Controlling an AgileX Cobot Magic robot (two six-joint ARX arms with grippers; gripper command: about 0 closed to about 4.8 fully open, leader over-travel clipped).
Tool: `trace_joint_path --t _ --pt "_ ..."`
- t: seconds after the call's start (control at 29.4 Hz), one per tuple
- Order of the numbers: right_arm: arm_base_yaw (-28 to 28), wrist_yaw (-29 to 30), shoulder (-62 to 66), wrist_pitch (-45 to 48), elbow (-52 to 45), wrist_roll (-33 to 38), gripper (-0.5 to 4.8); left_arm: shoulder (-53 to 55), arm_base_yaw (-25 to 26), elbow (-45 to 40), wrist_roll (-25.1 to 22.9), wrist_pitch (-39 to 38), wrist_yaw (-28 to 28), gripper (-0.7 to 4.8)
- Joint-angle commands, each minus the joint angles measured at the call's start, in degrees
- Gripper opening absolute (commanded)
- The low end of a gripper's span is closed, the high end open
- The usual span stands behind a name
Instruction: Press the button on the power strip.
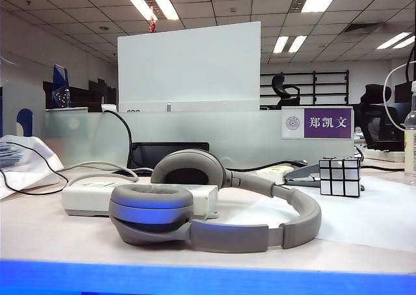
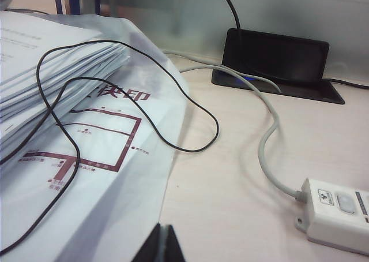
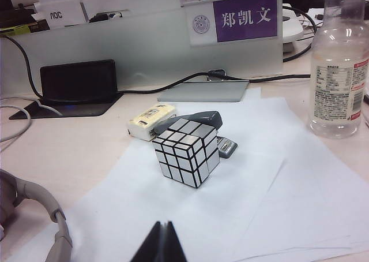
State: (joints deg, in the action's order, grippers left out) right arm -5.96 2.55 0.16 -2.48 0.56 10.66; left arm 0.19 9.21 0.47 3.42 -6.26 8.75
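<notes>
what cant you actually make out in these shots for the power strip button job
- Power strip: in the exterior view the headphones cover its middle and hide its button.
- Power strip: in the left wrist view the picture edge cuts it off; only the cable end and a grey button show.
- Left tool and right tool: only dark tips touching at the picture edge; neither appears in the exterior view.
- Print on the bottle: too small.

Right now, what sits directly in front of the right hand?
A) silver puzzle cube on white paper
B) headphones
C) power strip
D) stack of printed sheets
A: the right wrist view shows the right hand shut, facing the puzzle cube on white paper; the left hand faces bare table and the edge of the white bag.
</notes>
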Motion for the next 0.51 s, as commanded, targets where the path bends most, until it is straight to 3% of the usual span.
trace_joint_path --t 0.03,0.14,0.51 --pt "0.0 -0.3 -0.1 0.6 -0.1 -0.2 0.00 -0.1 0.0 0.1 -1.9 0.6 -3.2 -0.05" --pt "0.0 -0.3 -0.1 0.6 -0.1 -0.2 0.00 -0.1 0.0 0.1 -0.5 0.9 -8.8 -0.05" --pt "0.0 -0.3 -0.1 0.6 -0.1 -0.2 0.00 -0.1 -2.7 0.1 0.0 0.7 -7.5 -0.05"
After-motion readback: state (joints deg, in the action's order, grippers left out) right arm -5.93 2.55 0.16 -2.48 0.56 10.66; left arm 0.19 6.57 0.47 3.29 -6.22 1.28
